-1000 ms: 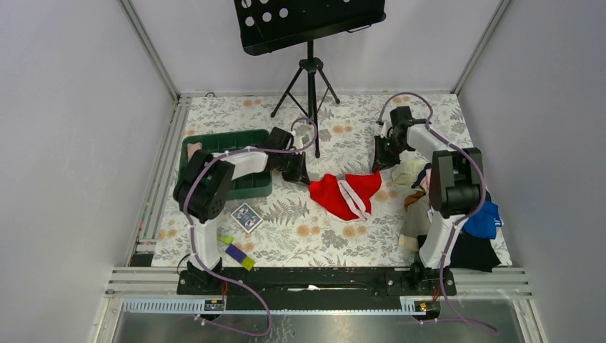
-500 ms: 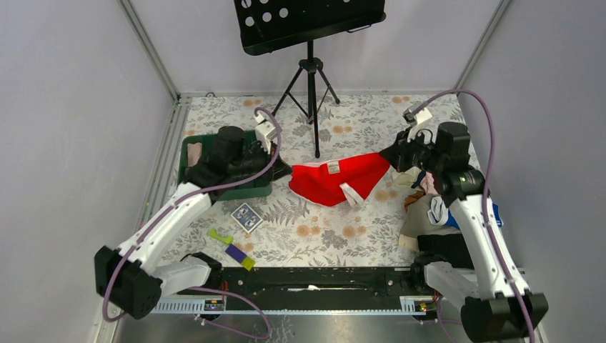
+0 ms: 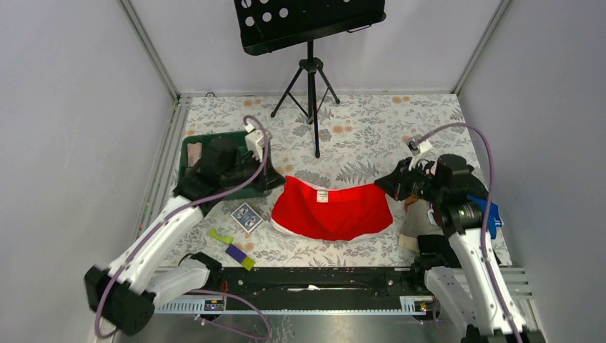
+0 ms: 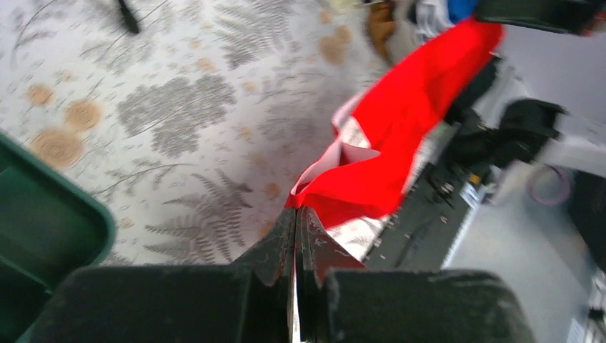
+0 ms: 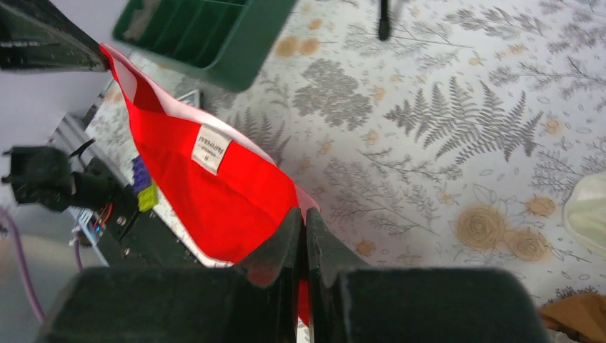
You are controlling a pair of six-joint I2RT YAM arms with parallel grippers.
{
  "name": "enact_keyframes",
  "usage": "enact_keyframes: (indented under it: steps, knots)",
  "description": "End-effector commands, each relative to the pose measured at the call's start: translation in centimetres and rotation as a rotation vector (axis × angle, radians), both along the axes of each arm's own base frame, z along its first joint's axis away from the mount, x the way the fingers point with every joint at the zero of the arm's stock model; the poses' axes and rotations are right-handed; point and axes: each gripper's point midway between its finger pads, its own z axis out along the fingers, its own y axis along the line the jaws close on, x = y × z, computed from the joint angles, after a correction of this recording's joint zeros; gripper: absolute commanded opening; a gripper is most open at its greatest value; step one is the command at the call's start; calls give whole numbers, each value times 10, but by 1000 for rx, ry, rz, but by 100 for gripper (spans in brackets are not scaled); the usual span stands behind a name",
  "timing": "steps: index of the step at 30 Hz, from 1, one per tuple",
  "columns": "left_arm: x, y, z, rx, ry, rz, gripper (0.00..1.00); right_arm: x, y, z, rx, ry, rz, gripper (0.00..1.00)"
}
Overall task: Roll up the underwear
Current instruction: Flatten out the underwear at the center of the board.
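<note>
Floral-print table [image 3: 357, 128]. We logged the left gripper [image 3: 276, 181] clamped on the underwear [image 3: 332, 211] at its 9 o'clock corner and the right gripper [image 3: 386, 188] clamped at 3 o'clock. Red cloth spread between them, mid-table. Green tray [image 3: 191, 146] lay at 9 o'clock.

plain pale walls [image 3: 71, 107] enclose a fern-and-flower patterned table [image 3: 371, 136], a black music stand [image 3: 321, 21] at its far edge.

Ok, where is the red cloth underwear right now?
Top view: the bright red cloth underwear is stretched mid-table between the shut left jaws, beside the green plastic tray, and the shut right jaws near the clothes pile.
</note>
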Motion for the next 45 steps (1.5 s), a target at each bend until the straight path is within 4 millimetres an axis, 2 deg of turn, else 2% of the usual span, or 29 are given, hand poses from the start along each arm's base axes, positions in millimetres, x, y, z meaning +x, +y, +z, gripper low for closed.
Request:
enact_keyframes:
  steps: [1, 2, 3, 5, 6, 8, 10, 15, 19, 25, 28, 30, 33, 36, 39, 41, 42, 43, 44, 45]
  knots:
    - [81, 11, -34, 95, 37, 329, 0, 66, -22, -15, -49, -5, -202, 8]
    - [94, 12, -40, 123, 43, 370, 1, 84, -36, -19, -67, -29, -296, 11]
    - [109, 13, -46, 156, 45, 396, 5, 103, -53, -19, -84, -76, -404, 20]
    - [140, 13, -55, 225, 42, 447, 29, 131, -90, -24, -131, -136, -611, 54]
    - [157, 16, -53, 246, 38, 493, 37, 137, -105, -32, -156, -124, -675, 64]
    - [174, 21, -60, 232, 59, 554, 49, 139, -118, -43, -193, -56, -716, 73]
    - [172, 18, -62, 195, 75, 540, 52, 127, -120, -56, -263, 47, -689, 78]
    - [129, 6, -70, 170, 112, 357, 57, 83, -92, -65, -294, 65, -454, 78]
    - [102, 10, -81, 261, 147, 222, 57, 53, -85, -63, -324, 64, -359, 76]
    - [81, 22, -74, 300, 96, 176, 55, 47, -88, -31, -363, -34, -328, 71]
    - [72, 26, -72, 317, 95, 149, 54, 40, -88, -28, -392, -72, -300, 68]
    - [68, 25, -71, 322, 102, 122, 53, 37, -90, -35, -417, -72, -292, 66]
    - [72, 21, -74, 334, 115, 100, 52, 35, -95, -47, -440, -25, -302, 60]
    - [85, 20, -87, 336, 136, 137, 48, 38, -95, -58, -459, 23, -276, 55]
    - [93, 22, -77, 214, 25, 229, 53, 47, -90, -75, -459, 55, -229, 55]
    - [92, 17, -72, 200, -38, 193, 57, 56, -87, -86, -457, 93, -202, 53]
    - [93, 15, -77, 233, -18, 161, 57, 59, -85, -90, -456, 115, -179, 52]
    - [102, 13, -73, 260, 1, 159, 57, 62, -82, -93, -454, 142, -156, 51]
    - [105, 14, -82, 293, 54, 165, 57, 65, -81, -94, -452, 167, -141, 51]
    - [113, 10, -79, 298, 79, 170, 57, 66, -79, -94, -444, 188, -127, 51]
